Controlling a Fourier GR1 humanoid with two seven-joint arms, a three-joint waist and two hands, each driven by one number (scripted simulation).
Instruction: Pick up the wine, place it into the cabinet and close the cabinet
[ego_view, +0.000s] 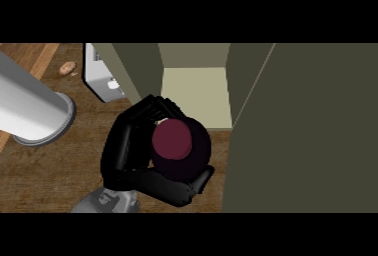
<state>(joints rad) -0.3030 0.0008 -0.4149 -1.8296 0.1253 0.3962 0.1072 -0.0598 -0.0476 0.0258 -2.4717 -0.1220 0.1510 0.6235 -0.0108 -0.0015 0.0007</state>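
The wine bottle appears from above as a dark round body with a maroon top. My left hand is shut on it: the fingers run up its left side and curl over the far side, and the thumb presses its near right side. The bottle is held just in front of the open cabinet, at the front edge of the pale shelf floor. The cabinet door stands open as a large olive panel to the right of the bottle. My right hand is out of sight.
A large grey cylinder stands on the wooden counter to the left. A white object leans beside the cabinet's left wall. A small brown item lies farther back left.
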